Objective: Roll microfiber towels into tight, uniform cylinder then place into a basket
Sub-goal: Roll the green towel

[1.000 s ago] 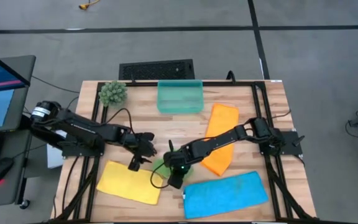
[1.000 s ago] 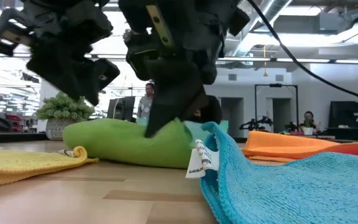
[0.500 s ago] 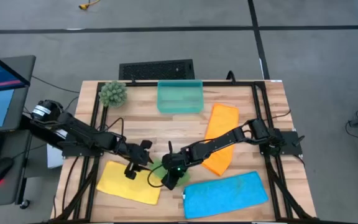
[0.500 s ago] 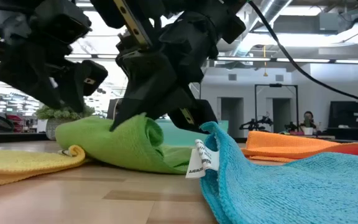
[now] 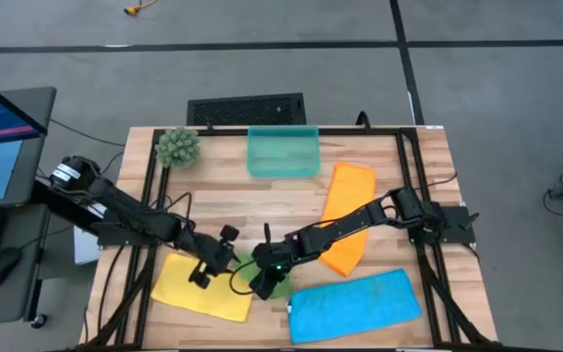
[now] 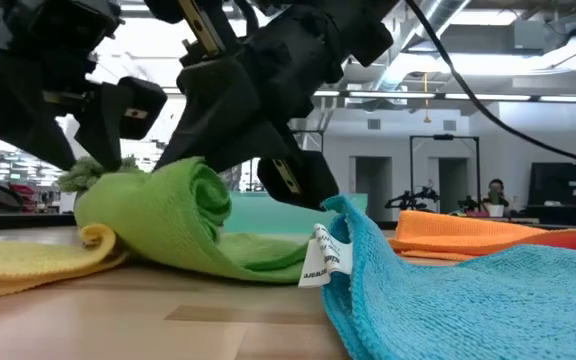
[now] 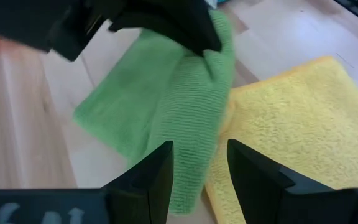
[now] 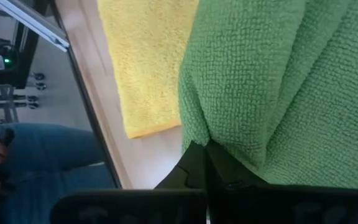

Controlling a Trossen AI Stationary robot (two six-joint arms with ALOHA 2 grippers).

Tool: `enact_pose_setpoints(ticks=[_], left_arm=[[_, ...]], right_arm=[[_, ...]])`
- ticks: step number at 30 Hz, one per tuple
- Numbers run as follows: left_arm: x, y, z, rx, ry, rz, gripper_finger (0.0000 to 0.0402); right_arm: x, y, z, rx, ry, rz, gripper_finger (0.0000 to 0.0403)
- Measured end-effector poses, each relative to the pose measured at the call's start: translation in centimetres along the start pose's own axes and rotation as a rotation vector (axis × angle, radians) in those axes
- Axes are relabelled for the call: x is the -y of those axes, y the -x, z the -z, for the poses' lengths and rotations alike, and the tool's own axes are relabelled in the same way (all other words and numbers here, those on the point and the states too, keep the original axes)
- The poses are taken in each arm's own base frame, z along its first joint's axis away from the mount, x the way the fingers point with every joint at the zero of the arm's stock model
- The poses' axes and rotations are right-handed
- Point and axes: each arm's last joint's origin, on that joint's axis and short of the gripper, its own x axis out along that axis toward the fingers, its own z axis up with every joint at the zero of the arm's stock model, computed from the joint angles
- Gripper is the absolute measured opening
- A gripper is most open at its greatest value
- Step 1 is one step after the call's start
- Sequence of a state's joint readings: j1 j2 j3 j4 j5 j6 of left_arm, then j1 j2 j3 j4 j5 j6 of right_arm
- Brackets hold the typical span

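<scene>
While the right hand [image 5: 265, 277] is pinching the green towel [image 6: 183, 215] shut, the left hand [image 5: 206, 266] is hovering parted just left of it

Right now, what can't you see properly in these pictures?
- High view: most of the soft green microfiber towel is hidden under the right gripper.
- Low view: the translucent teal plastic basket is mostly blocked by the green towel and the dark arms.
- Low view: the flat yellow microfiber towel is cut off by the picture's edge.
- Right wrist view: a person in jeans shows only partly.
</scene>
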State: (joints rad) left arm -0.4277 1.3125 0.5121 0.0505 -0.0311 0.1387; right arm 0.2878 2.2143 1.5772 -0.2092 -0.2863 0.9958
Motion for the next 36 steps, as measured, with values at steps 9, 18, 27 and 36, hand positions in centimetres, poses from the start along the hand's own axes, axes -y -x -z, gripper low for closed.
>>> enact_pose_setpoints(ticks=[9, 18, 27, 36], left_arm=[[0.3, -0.1, -0.2, 0.014, -0.136, -0.025, 0.0144], [0.4, -2.1, 0.5, -0.015, -0.125, -0.013, 0.0144], [-0.1, -3.9, 1.6, -0.086, -0.176, -0.068, 0.0144], [-0.1, -4.9, 0.6, -0.015, -0.100, -0.026, 0.0136]], right_arm=[[-0.3, 0.1, -0.4, 0.026, 0.015, -0.036, 0.0005], [-0.3, 0.1, -0.4, 0.024, 0.018, -0.038, 0.0005], [-0.4, 0.1, -0.5, 0.033, 0.024, -0.046, 0.0006], [-0.6, -0.1, 0.1, 0.014, 0.053, -0.045, 0.0006]])
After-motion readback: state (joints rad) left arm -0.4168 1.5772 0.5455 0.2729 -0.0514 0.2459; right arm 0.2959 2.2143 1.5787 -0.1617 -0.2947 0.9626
